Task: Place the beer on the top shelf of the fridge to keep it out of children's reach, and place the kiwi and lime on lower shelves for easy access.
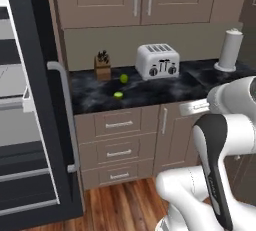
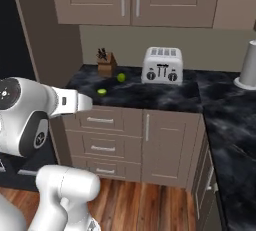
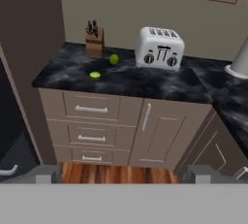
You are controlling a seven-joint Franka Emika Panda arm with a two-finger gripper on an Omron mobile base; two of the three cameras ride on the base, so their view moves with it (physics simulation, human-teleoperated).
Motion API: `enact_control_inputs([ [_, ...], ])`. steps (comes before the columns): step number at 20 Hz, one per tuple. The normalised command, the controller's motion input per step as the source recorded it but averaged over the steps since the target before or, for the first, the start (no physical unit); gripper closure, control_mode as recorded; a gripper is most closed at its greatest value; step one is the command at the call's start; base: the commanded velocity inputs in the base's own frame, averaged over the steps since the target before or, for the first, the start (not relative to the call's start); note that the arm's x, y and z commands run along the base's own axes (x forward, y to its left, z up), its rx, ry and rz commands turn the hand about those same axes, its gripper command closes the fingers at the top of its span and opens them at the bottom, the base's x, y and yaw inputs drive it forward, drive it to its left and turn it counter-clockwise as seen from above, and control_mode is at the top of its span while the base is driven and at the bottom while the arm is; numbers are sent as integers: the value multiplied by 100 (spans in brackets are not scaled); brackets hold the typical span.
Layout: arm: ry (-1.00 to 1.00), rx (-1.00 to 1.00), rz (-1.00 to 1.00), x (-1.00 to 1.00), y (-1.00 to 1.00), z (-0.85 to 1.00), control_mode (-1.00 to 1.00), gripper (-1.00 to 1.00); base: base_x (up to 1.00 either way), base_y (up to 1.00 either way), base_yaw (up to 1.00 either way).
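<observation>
Wooden knife block (image 3: 94, 42) (knives in it)

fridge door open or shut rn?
Open. In the left base view the fridge door swings out toward the camera, handle on its edge, pale inner shelves showing at left.

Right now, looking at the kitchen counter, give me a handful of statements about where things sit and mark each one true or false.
1. The lime and the kiwi both lie on the black counter. True.
2. The toaster stands left of the knife block. False: it stands to the block's right.
3. The gripper is shut on the lime. False: it is open and holds nothing, well back from the counter.
4. The kiwi lies nearer the counter's front edge than the lime. True.
5. The fridge door is closed. False: it stands open, its pale shelves showing.
</observation>
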Motion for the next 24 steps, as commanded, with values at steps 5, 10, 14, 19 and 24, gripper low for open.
enact_control_inputs([
  [5, 0, 0, 0, 0, 0, 0, 100, -100, 30, -19, 0],
  [10, 0, 0, 0, 0, 0, 0, 100, -100, 50, 0, 0],
  [14, 0, 0, 0, 0, 0, 0, 100, -100, 61, 0, 0],
  [19, 0, 0, 0, 0, 0, 0, 100, -100, 66, 0, 0],
  [24, 0, 0, 0, 0, 0, 0, 100, -100, 65, 0, 1],
])
